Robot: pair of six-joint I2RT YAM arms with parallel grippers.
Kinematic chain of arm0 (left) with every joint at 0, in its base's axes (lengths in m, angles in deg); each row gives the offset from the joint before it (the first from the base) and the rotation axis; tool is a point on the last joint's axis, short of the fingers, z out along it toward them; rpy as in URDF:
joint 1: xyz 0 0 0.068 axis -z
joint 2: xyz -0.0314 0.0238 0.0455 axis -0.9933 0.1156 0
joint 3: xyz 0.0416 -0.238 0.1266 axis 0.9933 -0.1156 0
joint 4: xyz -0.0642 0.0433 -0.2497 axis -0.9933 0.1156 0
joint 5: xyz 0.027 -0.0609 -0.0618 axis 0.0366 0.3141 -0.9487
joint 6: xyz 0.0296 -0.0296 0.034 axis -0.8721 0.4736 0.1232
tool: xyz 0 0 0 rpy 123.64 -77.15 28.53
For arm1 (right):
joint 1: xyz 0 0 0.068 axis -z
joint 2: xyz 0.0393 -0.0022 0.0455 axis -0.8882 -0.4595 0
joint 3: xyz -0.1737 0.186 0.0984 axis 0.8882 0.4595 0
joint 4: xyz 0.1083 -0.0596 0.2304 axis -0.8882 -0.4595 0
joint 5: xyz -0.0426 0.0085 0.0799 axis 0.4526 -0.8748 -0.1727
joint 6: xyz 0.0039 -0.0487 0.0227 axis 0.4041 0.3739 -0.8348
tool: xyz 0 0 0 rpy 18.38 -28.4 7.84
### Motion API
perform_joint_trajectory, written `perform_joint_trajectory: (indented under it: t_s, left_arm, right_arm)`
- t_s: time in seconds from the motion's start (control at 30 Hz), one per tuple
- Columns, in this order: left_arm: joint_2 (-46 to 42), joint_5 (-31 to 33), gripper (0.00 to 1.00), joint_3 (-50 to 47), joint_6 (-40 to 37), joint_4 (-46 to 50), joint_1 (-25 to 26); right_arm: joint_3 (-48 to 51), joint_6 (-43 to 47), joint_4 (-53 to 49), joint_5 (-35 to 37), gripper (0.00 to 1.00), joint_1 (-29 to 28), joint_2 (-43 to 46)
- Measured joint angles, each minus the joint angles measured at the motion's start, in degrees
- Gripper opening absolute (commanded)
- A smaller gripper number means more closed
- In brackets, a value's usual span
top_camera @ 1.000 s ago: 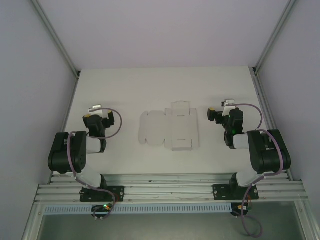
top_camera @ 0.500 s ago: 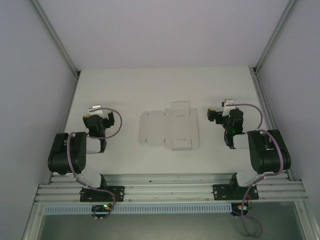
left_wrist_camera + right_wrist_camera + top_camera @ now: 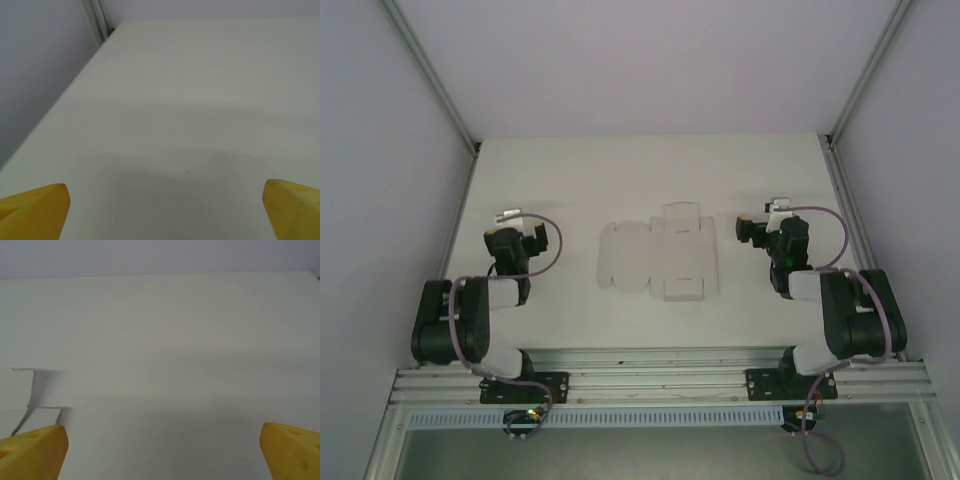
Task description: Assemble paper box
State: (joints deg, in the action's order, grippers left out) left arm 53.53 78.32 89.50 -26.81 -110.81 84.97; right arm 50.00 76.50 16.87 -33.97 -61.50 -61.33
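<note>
The left pincer point(image 3: 165, 202) stands wide open: its two yellow fingertips point(image 3: 35, 212) sit at the far corners of the left wrist view with bare white worktop point(image 3: 190, 100) between them, and they hold nothing and touch nothing. The right pincer point(image 3: 162, 442) is spread just as wide, its yellow fingertips point(image 3: 292, 450) also at the bottom corners of its own view, and it too is empty. From above, the left pincer point(image 3: 512, 222) hangs over the left part of the worktop point(image 3: 620, 170), and the right pincer point(image 3: 775, 215) hangs over the right part, each arm folded back toward its base. The paper box point(image 3: 658, 258) lies between them as a flat, unfolded white sheet with flaps and creases, near the middle of the worktop, apart from both pincers and somewhat closer to the right one. One edge of that sheet, a flap casting a thin shadow, shows at the left of the right wrist view point(image 3: 15, 387). The surface is plain matte white. Pale grey walls point(image 3: 640, 60) close it in at the back and on both sides, with metal posts point(image 3: 97, 20) in the corners, and a ribbed aluminium rail point(image 3: 660, 380) carrying the arm bases runs along the near edge.
</note>
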Motion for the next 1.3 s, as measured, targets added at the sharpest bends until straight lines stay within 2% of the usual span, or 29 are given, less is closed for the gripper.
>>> perform_joint_trajectory:
  t_s: [0.17,0.27,0.37,0.47,0.57,0.67,0.77,1.1,1.3]
  left_arm:
    - [-12.90,-1.38,1.00,6.51,3.30,15.91,-0.07]
    - [-16.57,-3.21,1.00,12.92,7.58,26.77,1.09]
    - [-17.77,-6.60,1.00,17.29,12.90,36.76,3.61]
    - [-17.55,-11.02,1.00,17.77,17.07,43.17,6.80]
    - [-15.41,-16.20,1.00,17.92,20.02,47.84,9.86]
    - [-12.02,-20.59,1.00,18.32,21.90,50.12,12.00]
    - [-8.92,-24.28,1.00,18.58,23.08,50.97,13.20]
    - [1.31,-32.04,1.00,22.77,25.66,51.95,14.51]
    - [9.46,-38.10,1.00,25.51,27.10,51.56,15.26]
  right_arm:
    - [-7.54,-2.95,-16.92,1.09,0.97,-1.90,10.40]
    - [-16.61,-7.02,-29.49,1.55,0.82,-4.50,12.59]
    - [-24.35,-13.22,-42.62,0.90,0.65,-9.60,12.66]
    - [-27.04,-18.73,-50.25,-3.82,0.56,-14.10,11.43]
    - [-27.28,-22.77,-53.42,-10.08,0.47,-15.91,6.56]
    - [-28.26,-25.49,-54.90,-15.37,0.37,-16.09,-2.08]
    - [-29.77,-26.93,-55.69,-19.74,0.36,-16.35,-9.81]
    - [-33.51,-26.29,-58.29,-17.42,0.32,-16.17,-20.57]
    - [-31.28,-26.56,-53.40,-20.46,0.31,-14.99,-20.92]
